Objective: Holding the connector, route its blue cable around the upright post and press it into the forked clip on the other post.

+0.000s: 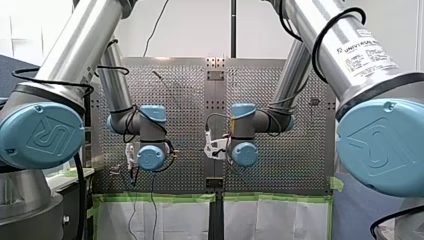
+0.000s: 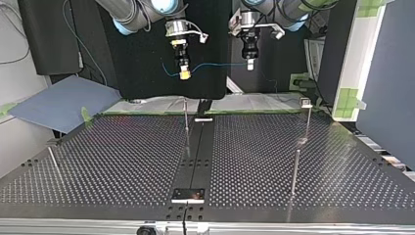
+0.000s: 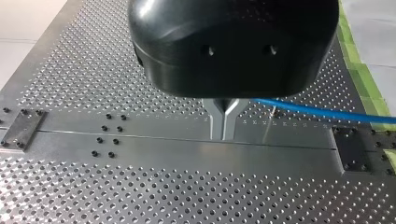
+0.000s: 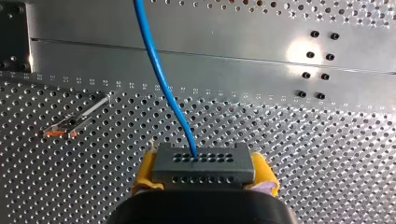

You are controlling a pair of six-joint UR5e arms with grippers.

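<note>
In the right wrist view my right gripper point(image 4: 204, 173) is shut on a grey connector point(image 4: 203, 158) with rows of holes, held between its yellow pads point(image 4: 145, 170). A blue cable point(image 4: 161, 79) leaves the connector and runs ahead over the table. In the top view the blue cable point(image 2: 220, 64) spans in the air from my right gripper point(image 2: 184, 73) to my left gripper point(image 2: 250, 65). My left gripper's point(image 3: 224, 135) metal fingers are shut, and the blue cable point(image 3: 322, 111) leads away sideways from them. Both grippers hang well above the perforated table point(image 2: 122, 161).
Thin upright posts stand on the table: one near the middle point(image 2: 186, 122), one with a small clip head point(image 2: 305, 103) at the top view's right, a shorter one point(image 2: 295, 171) in front of it, and one point(image 2: 54, 161) at the left. A dark centre rail point(image 2: 198, 152) runs across the table.
</note>
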